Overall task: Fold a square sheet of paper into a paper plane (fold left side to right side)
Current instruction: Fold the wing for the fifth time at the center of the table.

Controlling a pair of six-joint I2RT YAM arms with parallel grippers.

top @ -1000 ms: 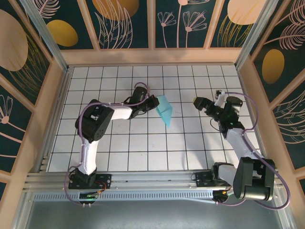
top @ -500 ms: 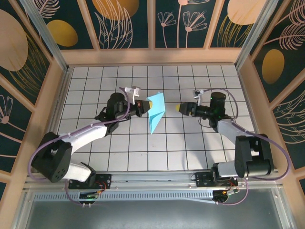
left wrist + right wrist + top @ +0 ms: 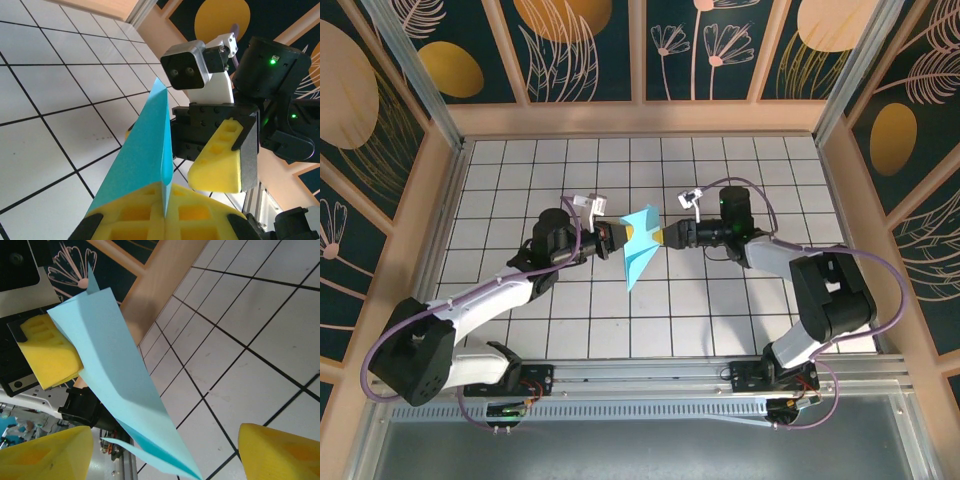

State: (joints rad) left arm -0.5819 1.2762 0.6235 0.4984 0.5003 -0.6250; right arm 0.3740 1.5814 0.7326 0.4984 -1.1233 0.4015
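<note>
Over the middle of the table [image 3: 620,310], the left claw [image 3: 618,238] is clamped on the left edge of the paper plane [image 3: 638,248]. Just right of it, the right claw [image 3: 662,236] faces the paper with its fingers apart.

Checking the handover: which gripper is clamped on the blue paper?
The left gripper: its fingers are shut on the paper plane. The right gripper has its jaws open, not gripping.

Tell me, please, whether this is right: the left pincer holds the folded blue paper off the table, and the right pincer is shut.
Not quite: the right pincer is open, not shut; the right wrist view shows its yellow fingers apart, the paper between them. The rest stands.
</note>
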